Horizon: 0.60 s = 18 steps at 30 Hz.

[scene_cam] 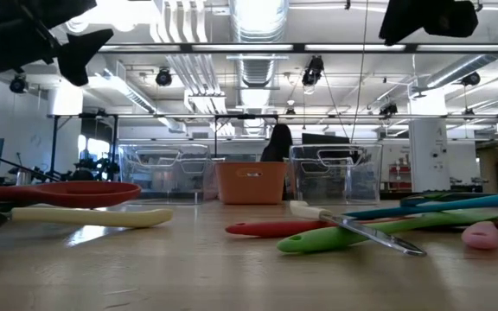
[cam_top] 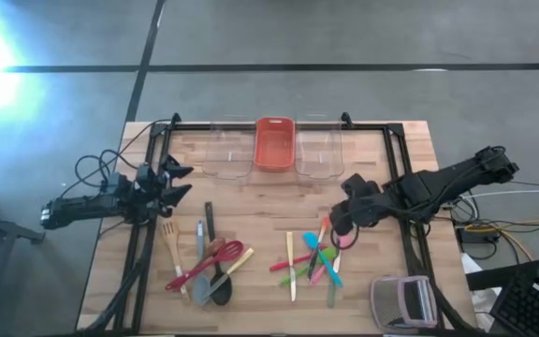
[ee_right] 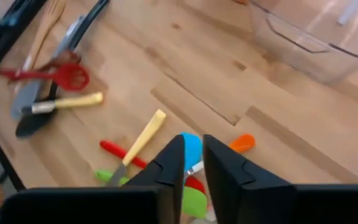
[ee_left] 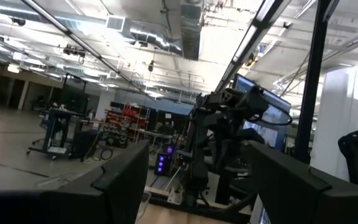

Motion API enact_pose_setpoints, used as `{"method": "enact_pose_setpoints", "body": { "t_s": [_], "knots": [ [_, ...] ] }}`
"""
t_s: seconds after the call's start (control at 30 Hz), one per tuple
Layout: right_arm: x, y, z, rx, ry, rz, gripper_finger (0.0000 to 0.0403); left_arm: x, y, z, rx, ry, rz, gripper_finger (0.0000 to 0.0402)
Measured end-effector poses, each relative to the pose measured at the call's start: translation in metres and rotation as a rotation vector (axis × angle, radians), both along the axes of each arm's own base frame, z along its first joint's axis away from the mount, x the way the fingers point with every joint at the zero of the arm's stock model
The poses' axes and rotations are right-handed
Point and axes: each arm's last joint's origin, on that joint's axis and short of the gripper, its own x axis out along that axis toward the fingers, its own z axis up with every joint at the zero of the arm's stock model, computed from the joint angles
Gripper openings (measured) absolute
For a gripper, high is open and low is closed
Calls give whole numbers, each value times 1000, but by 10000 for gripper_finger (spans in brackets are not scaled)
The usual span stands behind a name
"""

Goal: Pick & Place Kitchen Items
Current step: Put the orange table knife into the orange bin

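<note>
The large kitchen items [cam_top: 204, 262], red, grey, black and wooden spoons and spatulas, lie in a heap on the table's near left. The small plastic spoons and pale sticks [cam_top: 312, 262] lie scattered at the near middle. In the low view a red spoon [scene_cam: 271, 228] and a green one [scene_cam: 335, 235] lie flat on the wood. My right gripper [cam_top: 340, 229] hangs slanting down above the small spoons. Its fingers [ee_right: 193, 158] stand a narrow gap apart with nothing between them, and a blue spoon [ee_right: 191, 146] shows below. My left gripper [cam_top: 181, 183] waits open at the left edge, pointing slightly upward [ee_left: 197, 180].
Two clear bins [cam_top: 227, 154] [cam_top: 318, 154] flank a red bin [cam_top: 274, 145] at the table's far middle. A grey-and-pink boxy gadget [cam_top: 403, 301] sits at the near right corner. Bare wood lies between the bins and the utensils. A black frame [cam_top: 396, 187] borders the table.
</note>
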Motion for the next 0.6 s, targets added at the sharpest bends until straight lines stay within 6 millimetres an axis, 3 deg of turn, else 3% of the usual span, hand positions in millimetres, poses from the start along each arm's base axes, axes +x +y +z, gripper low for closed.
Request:
{"method": "enact_pose_setpoints", "body": {
  "t_s": [0.3, 0.6],
  "knots": [
    [0, -3, -14, 185, 27, -167, 160, -1, 0, 2, 54, -14, 26, 273],
    [11, 2, -56, 315, -77, -206, 187, -2, 1, 3, 88, -14, 100, 273]
  ]
}}
